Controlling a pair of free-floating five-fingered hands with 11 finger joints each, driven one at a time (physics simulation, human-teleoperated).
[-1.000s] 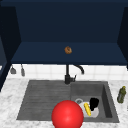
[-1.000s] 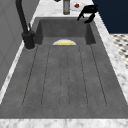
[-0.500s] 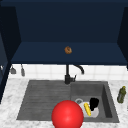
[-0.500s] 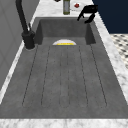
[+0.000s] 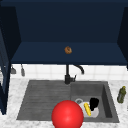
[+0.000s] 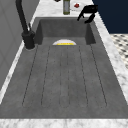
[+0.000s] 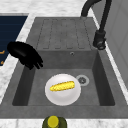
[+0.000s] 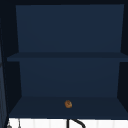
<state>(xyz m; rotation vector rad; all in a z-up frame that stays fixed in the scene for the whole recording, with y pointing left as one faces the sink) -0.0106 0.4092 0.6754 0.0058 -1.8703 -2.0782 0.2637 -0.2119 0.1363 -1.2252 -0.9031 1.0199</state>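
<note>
Only the blue cabinet door at the left had moved since a moment before: the right hand (image 5: 94,102) stayed in the same spot in the air, and the corn (image 7: 62,86) stayed on its plate (image 7: 62,96). So the corn had not been touched or lifted yet.

The hand hung over the front edge of the sink (image 6: 67,80), above the deep part at the right end. Its fingers were apart and loose, pointing down, and it held nothing. There was a gap between the hand and the plate.

The corn was a short yellow cob. It lay flat across the middle of the round white plate. The plate sat on the bottom of the deep part, just beside the drain (image 7: 82,80).

The black tap (image 7: 100,37) stood at the back edge of the sink. A green bottle (image 5: 121,94) stood on the tabletop by the sink's right edge. A big red ball (image 5: 67,115) showed at the sink's front edge. A small brown thing (image 5: 68,50) sat on the blue shelf above
</note>
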